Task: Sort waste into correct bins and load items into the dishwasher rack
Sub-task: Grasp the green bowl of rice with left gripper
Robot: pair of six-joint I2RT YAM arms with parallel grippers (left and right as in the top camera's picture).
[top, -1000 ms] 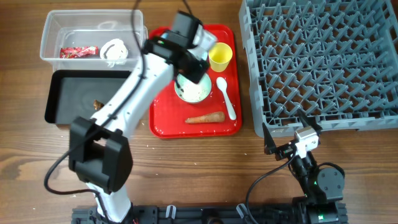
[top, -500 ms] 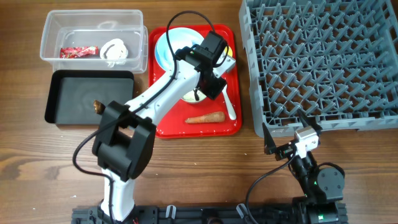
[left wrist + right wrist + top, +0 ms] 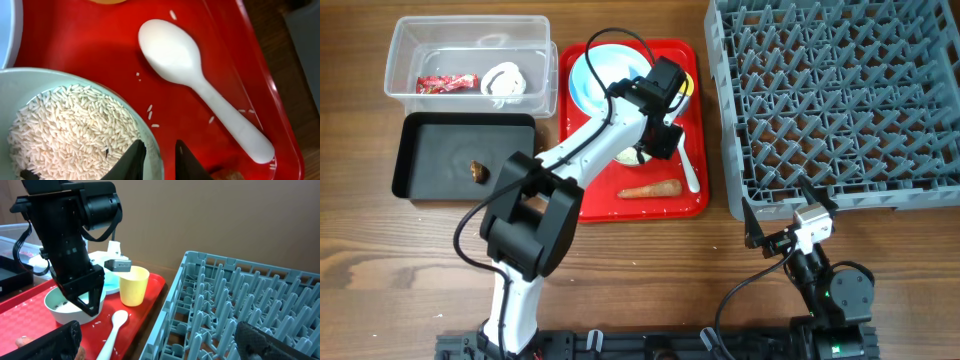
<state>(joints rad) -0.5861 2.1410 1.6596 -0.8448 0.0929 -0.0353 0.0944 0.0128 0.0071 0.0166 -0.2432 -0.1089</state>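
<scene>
Left wrist view: your left gripper (image 3: pixel 159 159) has one finger inside and one outside the rim of the pale whitish-green bowl (image 3: pixel 30 82). The bowl holds white rice grains (image 3: pixel 70 130) and sits on the red tray (image 3: pixel 90 40), with the white plastic spoon (image 3: pixel 172 47) just beside it. The jaws are narrow, but a sliver of gap seems to show at the outer finger, so I cannot tell if they grip. Your right gripper (image 3: pixel 785 212) rests spread wide near the dishwasher rack (image 3: pixel 830 90).
</scene>
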